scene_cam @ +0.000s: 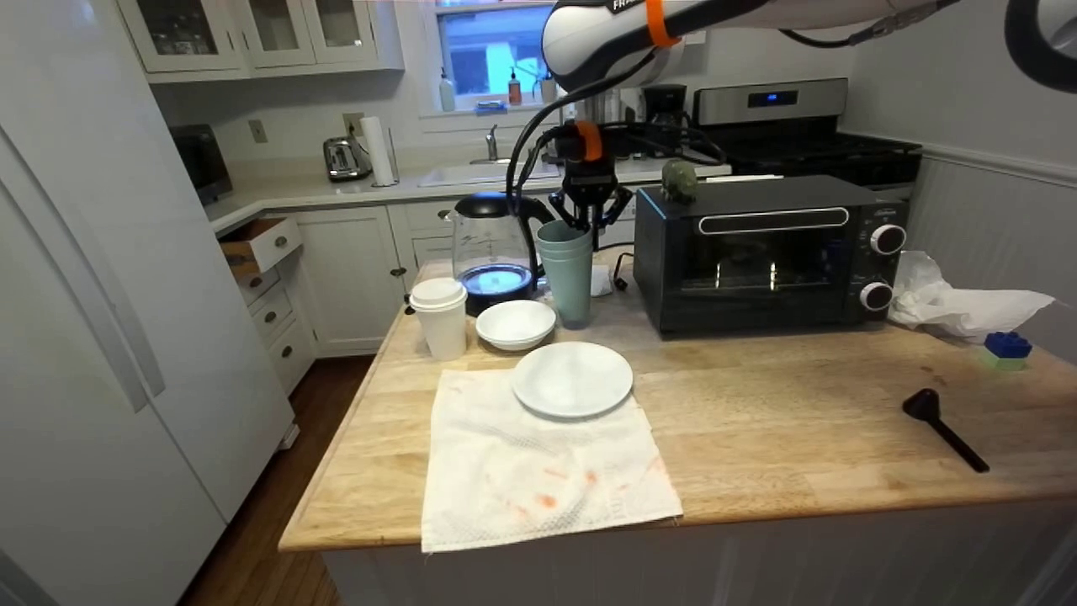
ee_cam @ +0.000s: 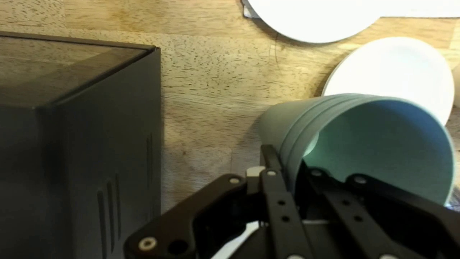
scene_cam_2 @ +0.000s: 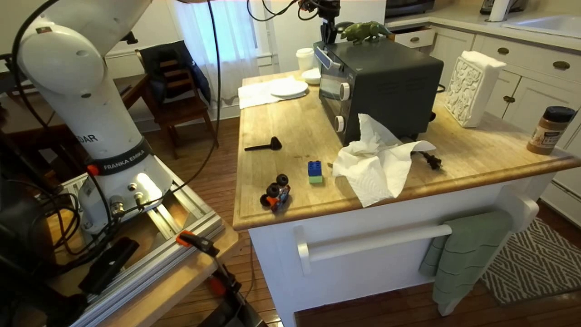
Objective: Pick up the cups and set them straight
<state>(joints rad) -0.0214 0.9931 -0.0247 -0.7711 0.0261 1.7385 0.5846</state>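
End effector [ee_cam: 286,160] nearly closed, gripping the nested cups [scene_cam: 567,273] at the rim, one finger inside, one outside. Cups roughly upright just beside the bowl [scene_cam: 515,324]; can't tell if they're touching bench [scene_cam: 799,404].

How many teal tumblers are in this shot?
3 teal tumblers, judging by the rims: all nested in one stack, between the glass kettle and the toaster oven in an exterior view, the pincer astride the rims. More could be hidden inside.

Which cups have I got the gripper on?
The teal cups, nested together: the gripper straddles their rim in the wrist view. The white cup, lidded, stands apart from it, beside the bowl.
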